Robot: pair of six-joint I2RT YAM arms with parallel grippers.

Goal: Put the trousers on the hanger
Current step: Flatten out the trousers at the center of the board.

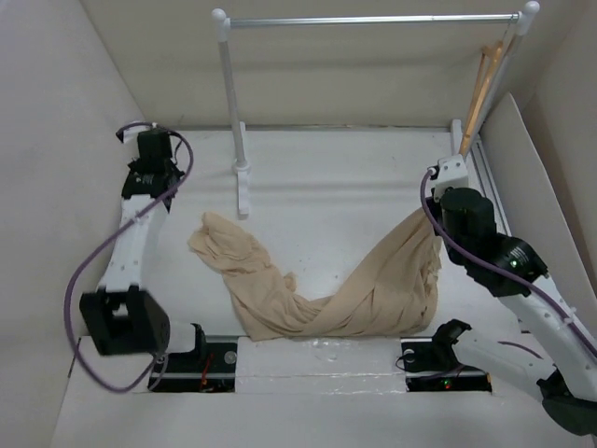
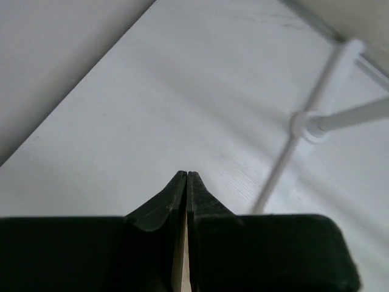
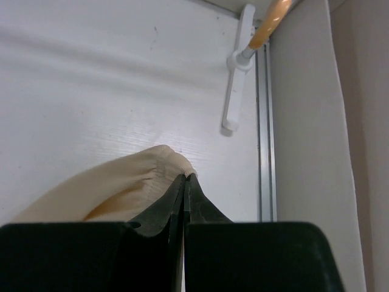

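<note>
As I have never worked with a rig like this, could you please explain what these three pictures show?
These are two robot arms bolted to a white table, each ending in a two-finger gripper. The wide picture comes from a fixed camera above and behind the arms. The other two come from small cameras on the wrists, so the dark shapes at the bottom of each are that arm's own fingers. Beige trousers lie crumpled on the table. The right gripper is shut on one edge of them and holds that end up off the surface. The left gripper is shut on nothing, above bare table. At the back stands a rack with a metal rail, and a wooden hanger sits at its right end.
</note>
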